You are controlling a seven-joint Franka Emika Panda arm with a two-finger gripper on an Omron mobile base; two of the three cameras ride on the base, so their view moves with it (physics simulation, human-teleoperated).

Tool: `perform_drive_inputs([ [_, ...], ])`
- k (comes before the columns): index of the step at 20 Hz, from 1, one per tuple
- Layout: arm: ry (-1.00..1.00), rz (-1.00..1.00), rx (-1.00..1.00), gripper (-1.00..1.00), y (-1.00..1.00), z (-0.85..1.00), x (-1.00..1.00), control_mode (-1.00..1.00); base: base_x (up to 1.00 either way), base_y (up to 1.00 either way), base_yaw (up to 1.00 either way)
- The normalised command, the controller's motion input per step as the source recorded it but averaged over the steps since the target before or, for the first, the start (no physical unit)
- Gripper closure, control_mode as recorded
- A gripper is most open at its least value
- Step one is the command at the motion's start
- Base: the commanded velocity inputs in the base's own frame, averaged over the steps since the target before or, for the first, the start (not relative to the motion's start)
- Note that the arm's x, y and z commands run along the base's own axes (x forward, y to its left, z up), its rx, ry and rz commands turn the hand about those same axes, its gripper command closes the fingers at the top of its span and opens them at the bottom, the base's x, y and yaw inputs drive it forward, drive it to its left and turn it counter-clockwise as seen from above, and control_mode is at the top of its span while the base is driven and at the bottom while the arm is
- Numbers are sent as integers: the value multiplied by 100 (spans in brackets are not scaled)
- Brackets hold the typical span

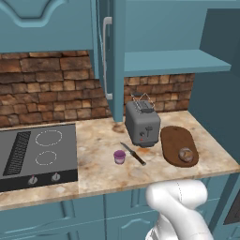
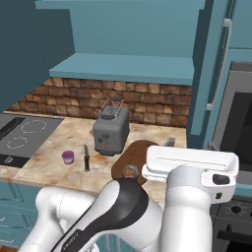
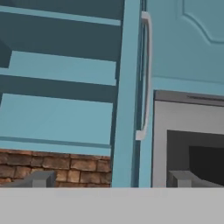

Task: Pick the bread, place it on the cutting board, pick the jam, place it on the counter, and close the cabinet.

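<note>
Bread point(image 1: 186, 154) on board point(image 1: 174, 138), jam point(image 1: 119, 156) on counter point(image 1: 98, 145); open, empty gripper point(image 3: 112, 178) faces cabinet door point(image 3: 126, 94) at frame centre, likely to push it shut.

A kitchen: stovetop point(image 1: 37, 152), toaster point(image 1: 142, 123), brick backsplash point(image 1: 47, 84), teal cabinet point(image 1: 112, 51) over a marbled counter point(image 1: 98, 154).

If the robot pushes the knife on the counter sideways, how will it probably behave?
The knife lies flat on the smooth counter, so it would probably slide and pivot, not roll. It looks thin and stiff. The jam stands close beside its handle, so it may get bumped.
</note>
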Motion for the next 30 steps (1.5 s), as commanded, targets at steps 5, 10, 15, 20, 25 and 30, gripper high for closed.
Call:
perform_drive_inputs([
  [5, 0, 0, 0, -100, -16, 0, 1, -100, 0, 0, 0],
  [10, 0, 0, 0, -100, -14, 1, 2, -100, 0, 0, 0],
  [15, 0, 2, 0, -100, -10, 3, 1, -100, 0, 0, 0],
  [20, 0, 9, 0, -100, -8, 12, 0, -100, 0, 0, 0],
  [25, 0, 10, 0, -100, -6, 18, 0, -100, 0, 0, 0],
  [30, 0, 9, 0, -100, -8, 17, 0, -100, 0, 0, 0],
])
